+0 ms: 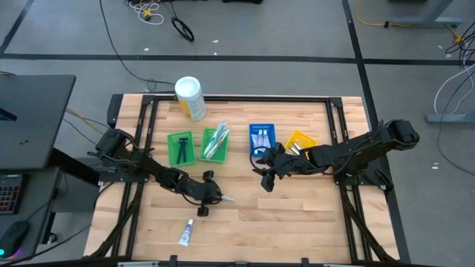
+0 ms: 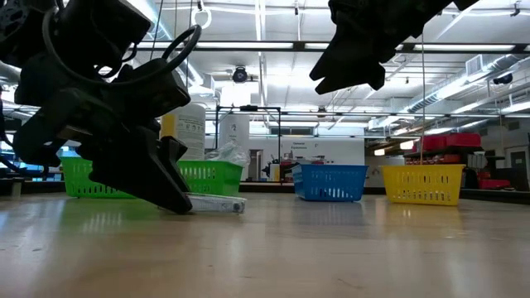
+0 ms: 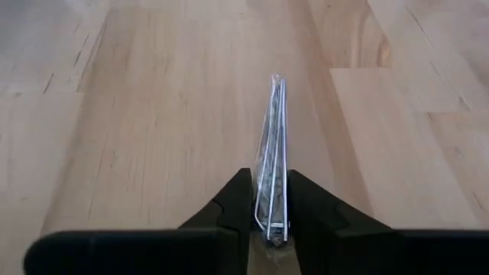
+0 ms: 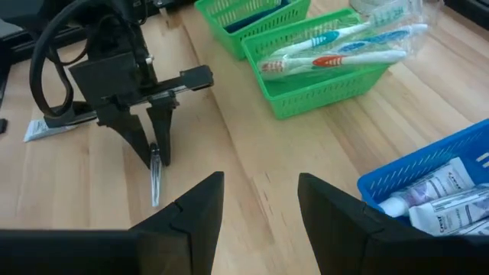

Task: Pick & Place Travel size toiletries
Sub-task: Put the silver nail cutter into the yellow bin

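Wrapped toiletry – perhaps a razor – pinched by left fingers, right fingers wide.

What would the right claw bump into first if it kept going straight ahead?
Probably the left claw, which pinches a clear-wrapped toiletry item on the table; depth is uncertain.

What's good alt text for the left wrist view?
The left gripper pinches one end of a thin clear-wrapped toiletry item between its two dark fingers; the item lies pointing away along the light wooden table.
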{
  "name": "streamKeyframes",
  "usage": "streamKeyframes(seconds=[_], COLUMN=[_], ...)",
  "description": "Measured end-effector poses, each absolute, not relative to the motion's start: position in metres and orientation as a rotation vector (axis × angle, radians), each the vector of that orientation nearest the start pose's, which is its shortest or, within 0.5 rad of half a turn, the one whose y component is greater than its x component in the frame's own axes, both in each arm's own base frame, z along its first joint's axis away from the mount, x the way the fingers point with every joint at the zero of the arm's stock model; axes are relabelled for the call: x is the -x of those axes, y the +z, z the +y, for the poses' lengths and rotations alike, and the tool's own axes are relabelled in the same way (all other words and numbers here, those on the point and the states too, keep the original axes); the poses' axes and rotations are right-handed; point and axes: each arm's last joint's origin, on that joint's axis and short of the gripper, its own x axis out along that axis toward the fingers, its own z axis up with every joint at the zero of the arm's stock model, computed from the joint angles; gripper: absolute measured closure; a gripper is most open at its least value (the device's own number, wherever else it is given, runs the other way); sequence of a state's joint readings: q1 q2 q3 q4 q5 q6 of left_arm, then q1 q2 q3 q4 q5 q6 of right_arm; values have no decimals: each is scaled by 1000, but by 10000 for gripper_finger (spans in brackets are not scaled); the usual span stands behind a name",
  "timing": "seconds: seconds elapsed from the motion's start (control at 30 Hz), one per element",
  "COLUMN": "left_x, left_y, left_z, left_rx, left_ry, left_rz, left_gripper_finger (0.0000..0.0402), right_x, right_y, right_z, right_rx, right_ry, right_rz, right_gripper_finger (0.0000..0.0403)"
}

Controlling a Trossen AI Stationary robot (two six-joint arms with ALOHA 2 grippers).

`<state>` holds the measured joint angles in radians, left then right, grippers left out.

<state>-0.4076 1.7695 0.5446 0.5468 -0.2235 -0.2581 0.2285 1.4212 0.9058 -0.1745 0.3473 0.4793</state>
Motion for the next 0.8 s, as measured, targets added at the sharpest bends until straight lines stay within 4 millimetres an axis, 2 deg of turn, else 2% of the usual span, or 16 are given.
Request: streamKeyframes(seconds=[0.13,0.23,0.33,0.53,0.63,0.8], left_x=[-266,-268,-272,-284,-294,-310], left_y=[92,92,94,101,108,120], left_z=[-106,-102,-94,-77,-70,-63], left_rx=[47,56,73,138,138,120], left_ry=[-63,-38,-14,-26,-56,-83], left_rz=[656,647,622,557,534,501], left_gripper_finger=[334,325,316,333,333,318], right_x=[-292,-300,-313,-334,-339,-340], right_y=[235,227,212,174,162,156], right_z=[60,67,78,93,93,91], right_rx=[-223,-178,-134,-57,-31,62], right_ry=[-239,-170,-60,94,91,43], right_rz=[621,621,621,637,648,659], right_gripper_finger=[224,224,223,210,192,174])
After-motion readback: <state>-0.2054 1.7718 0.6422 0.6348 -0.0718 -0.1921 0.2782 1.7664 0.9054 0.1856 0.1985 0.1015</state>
